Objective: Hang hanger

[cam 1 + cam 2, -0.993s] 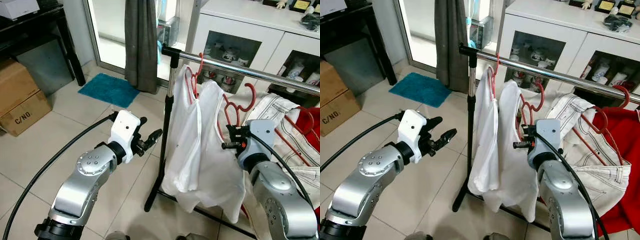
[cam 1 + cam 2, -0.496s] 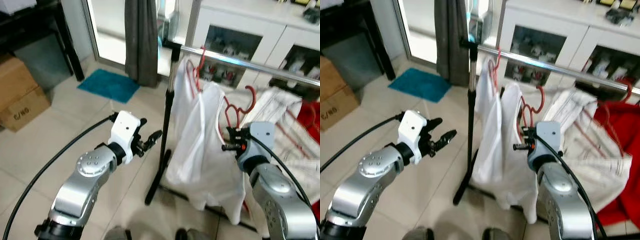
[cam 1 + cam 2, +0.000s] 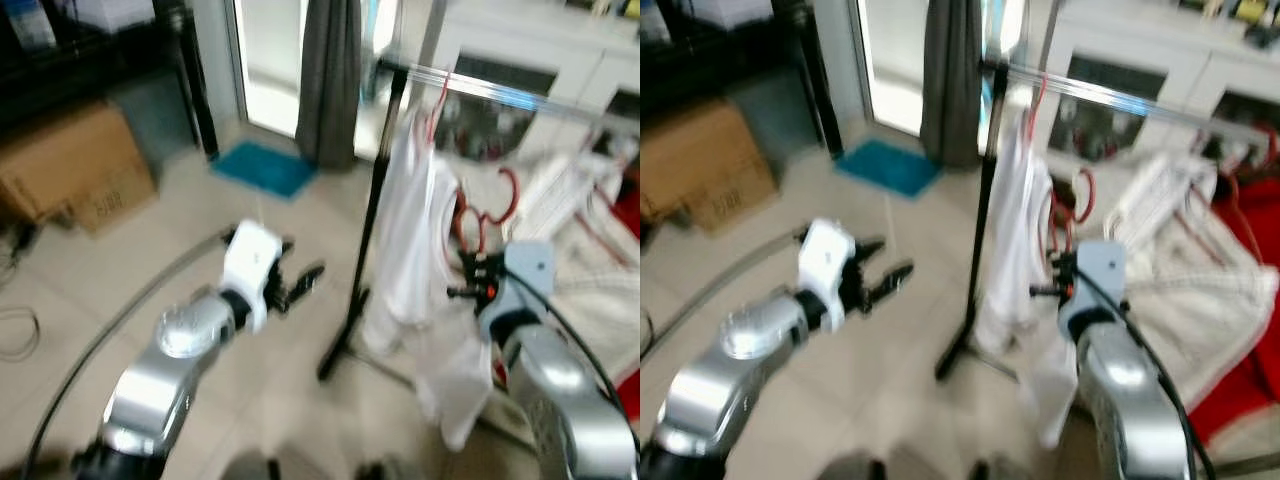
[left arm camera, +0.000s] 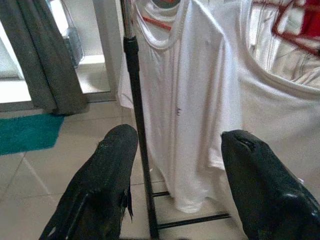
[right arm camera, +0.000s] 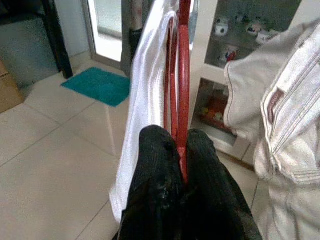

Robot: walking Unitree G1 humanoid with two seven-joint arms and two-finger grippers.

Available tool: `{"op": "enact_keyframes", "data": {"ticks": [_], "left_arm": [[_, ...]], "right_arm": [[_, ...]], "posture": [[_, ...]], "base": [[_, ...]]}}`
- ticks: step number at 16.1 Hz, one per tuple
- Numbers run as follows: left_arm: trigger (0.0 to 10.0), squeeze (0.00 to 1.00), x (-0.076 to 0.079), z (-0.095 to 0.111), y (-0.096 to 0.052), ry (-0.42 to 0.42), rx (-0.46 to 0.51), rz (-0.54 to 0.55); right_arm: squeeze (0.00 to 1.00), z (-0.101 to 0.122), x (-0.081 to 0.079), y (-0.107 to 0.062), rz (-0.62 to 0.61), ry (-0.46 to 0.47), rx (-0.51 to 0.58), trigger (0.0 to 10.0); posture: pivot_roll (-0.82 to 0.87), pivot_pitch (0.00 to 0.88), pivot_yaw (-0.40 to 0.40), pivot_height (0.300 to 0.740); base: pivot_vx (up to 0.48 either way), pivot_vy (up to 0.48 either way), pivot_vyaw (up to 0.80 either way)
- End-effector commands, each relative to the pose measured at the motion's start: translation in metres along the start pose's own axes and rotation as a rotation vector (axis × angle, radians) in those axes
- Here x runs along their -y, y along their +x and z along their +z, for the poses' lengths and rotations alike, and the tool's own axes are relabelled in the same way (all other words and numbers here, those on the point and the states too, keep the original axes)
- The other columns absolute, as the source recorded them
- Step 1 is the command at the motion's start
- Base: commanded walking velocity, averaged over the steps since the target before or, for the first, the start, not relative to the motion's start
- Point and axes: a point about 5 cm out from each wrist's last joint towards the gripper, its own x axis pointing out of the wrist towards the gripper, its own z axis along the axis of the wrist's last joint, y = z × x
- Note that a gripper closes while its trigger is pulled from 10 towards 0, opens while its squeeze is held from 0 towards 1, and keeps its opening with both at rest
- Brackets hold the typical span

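Fingers of the right gripper [image 5: 182,165] are pressing together on the lower wire of a red hanger [image 5: 182,75], which is carrying a white garment [image 5: 142,100] and is sitting below the clothes rail [image 3: 500,92] with its hook [image 3: 505,195] not over the bar. The rail is standing on a black upright pole [image 3: 365,230], and another white shirt [image 4: 185,100] is already hanging from it on its own red hanger beside the pole. The left gripper [image 4: 177,165] is hovering over the tiled floor [image 3: 120,260] short of the rack, its two fingers [image 4: 107,170] standing wide apart with nothing between them. Cardboard boxes [image 3: 75,165] are sitting at the left wall and a teal mat [image 3: 262,166] is lying by the grey curtain [image 3: 335,80]. Both head views are blurred.
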Motion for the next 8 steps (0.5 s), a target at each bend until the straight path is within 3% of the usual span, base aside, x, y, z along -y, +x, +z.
{"op": "enact_keyframes", "data": {"ticks": [1, 3, 5, 7, 8], "left_arm": [[10.0, 0.0, 0.0, 0.0, 0.0, 0.006, -0.008, -0.001], [10.0, 0.0, 0.0, 0.001, 0.001, 0.008, -0.007, -0.007], [10.0, 0.0, 0.002, 0.002, 0.005, 0.001, -0.008, -0.049], [10.0, 1.0, 0.0, 0.01, 0.021, -0.051, 0.023, -0.148], [10.0, 1.0, -0.001, 0.012, 0.024, -0.044, 0.025, -0.158]], "right_arm": [[0.0, 0.012, 0.002, -0.002, -0.007, -0.01, 0.06, 0.0], [0.0, 0.012, 0.002, -0.003, -0.01, -0.009, 0.059, 0.0], [0.0, 0.013, 0.002, -0.003, -0.002, -0.007, 0.061, 0.0], [0.0, 0.018, -0.002, -0.004, 0.034, -0.014, 0.078, 0.0], [0.0, 0.019, -0.003, -0.004, 0.039, -0.019, 0.082, 0.0]], "posture": [[-0.02, 0.034, -0.04, 0.74], [-0.02, 0.035, -0.04, 0.74], [-0.01, 0.037, -0.044, 0.74], [-0.01, 0.035, -0.048, 0.74], [-0.01, 0.035, -0.048, 0.74]], "base": [[-0.266, 0.0, 0.0], [-0.268, 0.0, 0.0], [0.0, 0.0, 0.0], [0.0, 0.0, 0.0], [0.0, 0.0, 0.0]]}}
